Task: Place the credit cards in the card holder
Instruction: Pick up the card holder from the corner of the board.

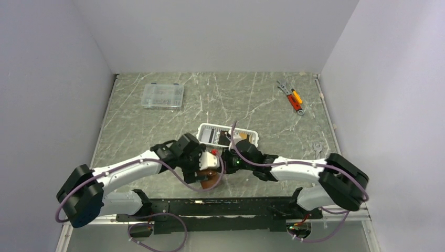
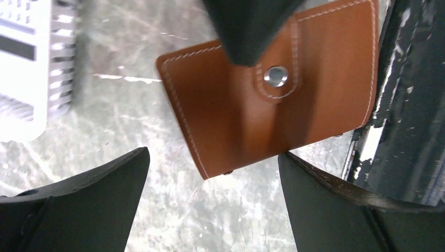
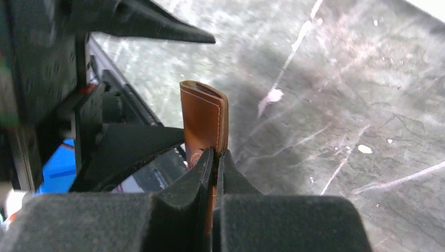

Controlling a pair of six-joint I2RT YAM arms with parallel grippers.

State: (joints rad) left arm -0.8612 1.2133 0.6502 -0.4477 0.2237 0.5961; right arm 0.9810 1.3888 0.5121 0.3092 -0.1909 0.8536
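The brown leather card holder (image 2: 252,113) is folded, with its snap tab (image 2: 276,76) fastened, and hangs above the table. My right gripper (image 3: 215,153) is shut on one edge of it, and the wallet (image 3: 205,113) stands up edge-on between its pads. My left gripper (image 2: 212,156) is open, with its fingers (image 2: 89,205) spread on either side of the wallet's lower corner, not touching it. In the top view the wallet (image 1: 210,181) sits between both grippers near the front edge. Credit cards (image 1: 214,136), striped and black, lie in the white basket.
The white slotted basket (image 1: 252,137) stands just behind the grippers and also shows in the left wrist view (image 2: 57,79). A clear compartment box (image 1: 162,96) is at the back left. Orange-handled tools (image 1: 293,98) lie at the back right. The black arm-mount rail (image 2: 409,94) is close by.
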